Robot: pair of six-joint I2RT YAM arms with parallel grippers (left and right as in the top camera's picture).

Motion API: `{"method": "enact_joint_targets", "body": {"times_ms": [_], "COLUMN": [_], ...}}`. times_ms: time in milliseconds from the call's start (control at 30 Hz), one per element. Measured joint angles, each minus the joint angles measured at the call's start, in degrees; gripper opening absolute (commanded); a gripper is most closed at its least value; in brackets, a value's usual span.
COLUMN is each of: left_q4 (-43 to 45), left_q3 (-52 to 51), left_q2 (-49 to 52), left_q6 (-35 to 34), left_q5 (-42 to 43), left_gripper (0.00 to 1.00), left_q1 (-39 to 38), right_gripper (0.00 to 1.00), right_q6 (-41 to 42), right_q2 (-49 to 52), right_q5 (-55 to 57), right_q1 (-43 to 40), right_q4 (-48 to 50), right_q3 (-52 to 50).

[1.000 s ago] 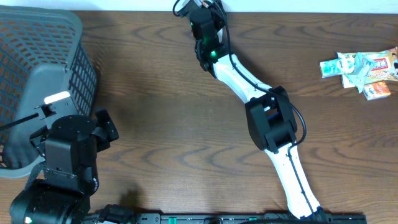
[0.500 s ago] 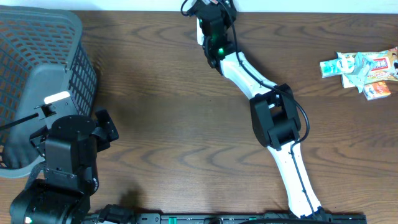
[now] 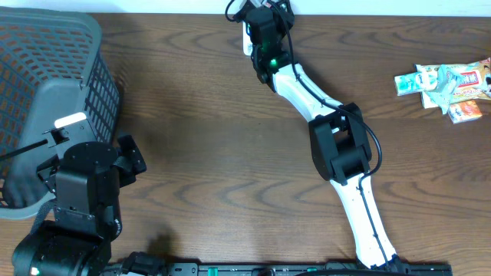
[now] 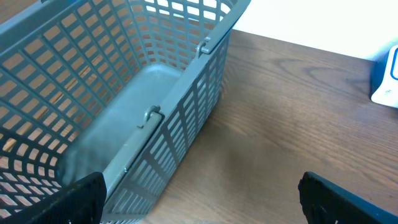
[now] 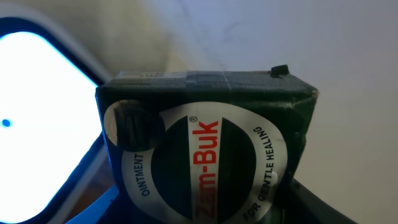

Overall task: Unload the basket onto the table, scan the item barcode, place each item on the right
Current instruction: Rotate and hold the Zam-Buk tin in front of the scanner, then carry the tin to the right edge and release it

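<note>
A dark green Zam-Buk ointment box [image 5: 205,155] fills the right wrist view, with my right gripper [image 5: 205,214] shut on it from below. The box is held up close to a blue-framed scanner [image 5: 37,81] whose window glows white at the left. Seen from overhead, my right gripper [image 3: 265,17] reaches to the table's far edge and the box is hidden under it. The same scanner [image 4: 388,78] shows at the right edge of the left wrist view. My left gripper [image 4: 208,208] is open and empty over bare wood beside the basket.
A grey plastic basket [image 3: 46,54] stands at the table's left, its wall [image 4: 180,124] just ahead of my left fingers. Several small packets [image 3: 445,84] lie at the far right. The right arm [image 3: 337,146] stretches diagonally across the middle.
Over the first half second the right arm swung slightly right and toward the far edge with the box, then held still. The left arm has not moved.
</note>
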Motion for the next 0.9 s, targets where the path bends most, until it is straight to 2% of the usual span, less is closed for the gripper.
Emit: {"method": "enact_joint_targets", "body": {"times_ms": [233, 433, 667, 767, 900], "left_q4": [0.0, 0.0, 0.0, 0.0, 0.0], "left_q3": [0.0, 0.0, 0.0, 0.0, 0.0], "left_q2": [0.0, 0.0, 0.0, 0.0, 0.0], "left_q6": [0.0, 0.0, 0.0, 0.0, 0.0], "left_q5": [0.0, 0.0, 0.0, 0.0, 0.0], "left_gripper": [0.98, 0.98, 0.98, 0.98, 0.98], "left_q1": [0.0, 0.0, 0.0, 0.0, 0.0], "right_gripper": [0.51, 0.5, 0.5, 0.5, 0.55], "right_q6": [3.2, 8.9, 19.3, 26.1, 34.9], "right_q2": [-1.2, -8.9, -18.3, -18.5, -17.9], "right_q5": [2.5, 6.9, 12.7, 13.6, 10.6], "right_q1": [-1.6, -6.4, -18.4, -24.7, -31.9], "right_q4": [-0.8, -9.1, -28.7, -39.1, -50.1], "right_q3": [-0.1, -0.2, 0.5, 0.6, 0.3]}}
